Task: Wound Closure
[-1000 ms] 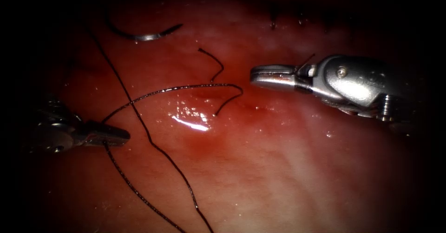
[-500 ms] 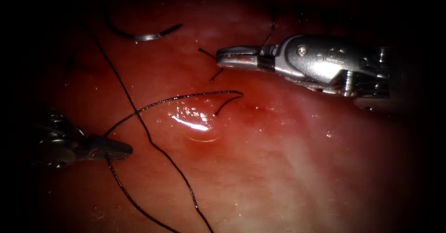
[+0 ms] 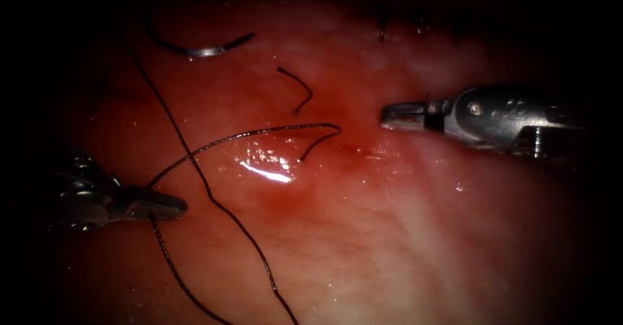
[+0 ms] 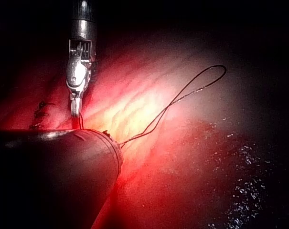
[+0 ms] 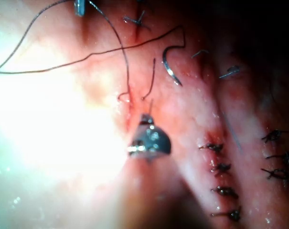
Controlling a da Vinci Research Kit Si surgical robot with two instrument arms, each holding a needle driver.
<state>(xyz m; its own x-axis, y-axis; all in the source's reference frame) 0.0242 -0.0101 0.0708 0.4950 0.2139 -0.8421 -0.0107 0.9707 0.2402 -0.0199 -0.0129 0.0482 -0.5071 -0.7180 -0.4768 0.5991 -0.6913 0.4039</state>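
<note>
Needle (image 3: 201,47) lies free on the tissue (image 3: 389,234) at upper left, behind the thread (image 3: 259,130). Left tool (image 3: 156,204) holds that thread at left; right tool (image 3: 402,115) sits at right, holding nothing.

Two tools work over the tissue (image 3: 402,247): the left tool (image 3: 170,203) and the right tool (image 3: 389,115). One curved needle (image 3: 201,50) lies on it, with one long thread (image 3: 220,208) and one short cut end of thread (image 3: 300,90).
</note>
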